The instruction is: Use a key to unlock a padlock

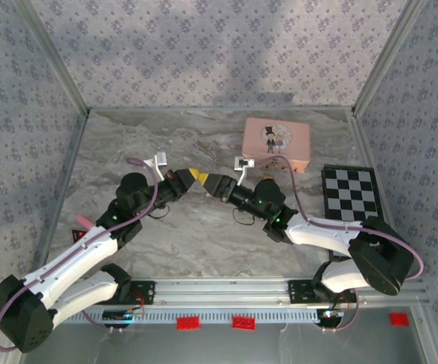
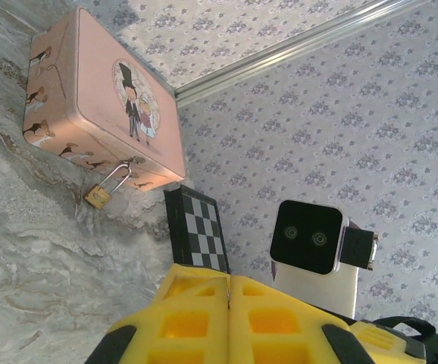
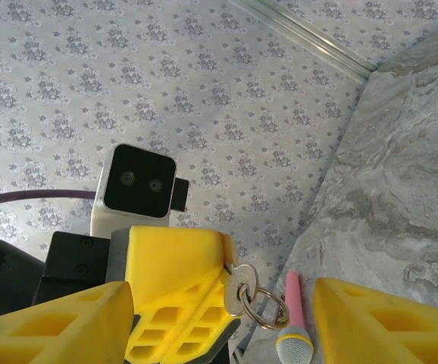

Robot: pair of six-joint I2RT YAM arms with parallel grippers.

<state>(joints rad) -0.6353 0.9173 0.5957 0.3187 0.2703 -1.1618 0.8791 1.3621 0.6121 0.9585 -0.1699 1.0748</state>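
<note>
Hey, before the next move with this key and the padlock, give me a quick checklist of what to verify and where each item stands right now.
1. Key held: the left gripper is shut on the key, which sticks out past its tips. Ok.
2. Right gripper ready to receive: open, with its fingers on either side of the key. Ok.
3. Key ring free: it hangs loose below the key. Ok.
4. Padlock located: at the front clasp of the pink tin, apart from both grippers. Ok.
5. Which way the keyhole faces: cannot tell.
</note>
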